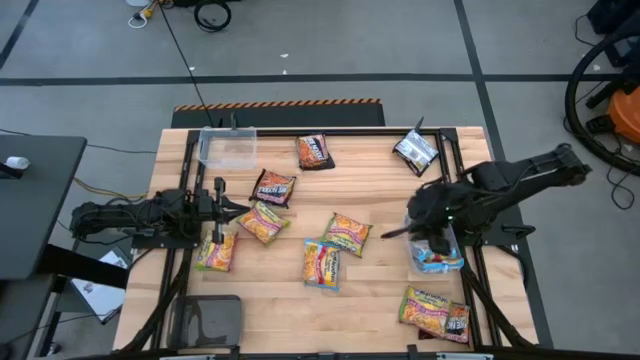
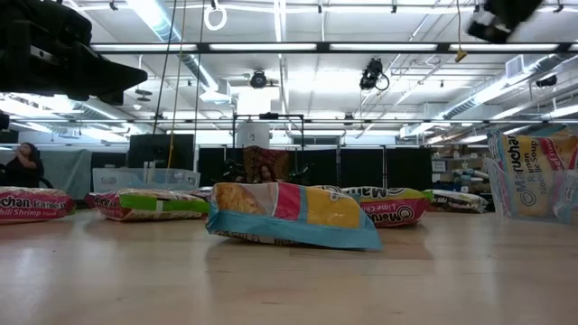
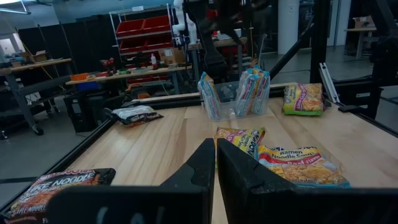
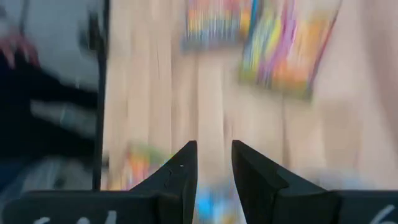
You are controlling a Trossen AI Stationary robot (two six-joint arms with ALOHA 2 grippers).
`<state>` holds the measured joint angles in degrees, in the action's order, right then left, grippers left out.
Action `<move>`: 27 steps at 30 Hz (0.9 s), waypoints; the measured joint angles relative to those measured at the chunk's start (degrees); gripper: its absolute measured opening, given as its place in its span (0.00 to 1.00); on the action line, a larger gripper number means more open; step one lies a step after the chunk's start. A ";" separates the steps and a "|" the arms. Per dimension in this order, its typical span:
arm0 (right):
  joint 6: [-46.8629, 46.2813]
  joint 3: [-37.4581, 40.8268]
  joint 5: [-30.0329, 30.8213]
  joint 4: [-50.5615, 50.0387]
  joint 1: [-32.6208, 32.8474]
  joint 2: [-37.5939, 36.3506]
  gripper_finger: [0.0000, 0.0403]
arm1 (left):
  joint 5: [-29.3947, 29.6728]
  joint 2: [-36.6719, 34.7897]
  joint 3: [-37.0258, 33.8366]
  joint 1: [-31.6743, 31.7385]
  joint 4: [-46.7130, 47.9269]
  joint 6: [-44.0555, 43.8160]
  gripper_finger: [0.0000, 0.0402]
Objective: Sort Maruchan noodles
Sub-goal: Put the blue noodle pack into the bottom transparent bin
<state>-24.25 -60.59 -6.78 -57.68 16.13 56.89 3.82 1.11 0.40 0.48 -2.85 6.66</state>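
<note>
Maruchan noodle packets lie flat across the wooden table: orange-yellow ones (image 1: 262, 221) (image 1: 347, 232) (image 1: 322, 263) (image 1: 216, 250), dark ones (image 1: 314, 152) (image 1: 273, 187) and a silver one (image 1: 415, 151). A clear bin (image 1: 437, 252) on the right holds upright packets (image 3: 252, 90). My right gripper (image 4: 214, 167) hovers open above that bin's left side (image 1: 395, 233), slanting down, with nothing between its fingers. My left gripper (image 3: 215, 163) stays shut and level over the table's left part (image 1: 240, 207), touching nothing.
A second clear bin (image 1: 228, 146) stands at the far left. Two more packets (image 1: 433, 310) lie near the front right corner. Black rails (image 1: 180, 190) run along the table's sides. Bare wood (image 1: 370, 185) shows in the middle, toward the far edge.
</note>
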 joint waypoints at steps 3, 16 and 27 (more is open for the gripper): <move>0.46 -1.24 3.98 8.89 0.65 3.68 0.26 | 0.01 0.01 0.00 -0.01 -0.01 0.02 0.06; -5.16 -1.34 13.37 32.99 -0.92 30.54 0.26 | 0.02 -0.01 0.00 0.01 -0.01 -0.01 0.06; -0.80 -5.10 2.30 39.88 -9.81 45.72 0.41 | 0.02 0.01 0.00 0.01 0.00 0.00 0.06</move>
<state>-25.05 -65.69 -4.47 -17.79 6.32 102.62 3.84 1.12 0.40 0.49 -2.84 6.67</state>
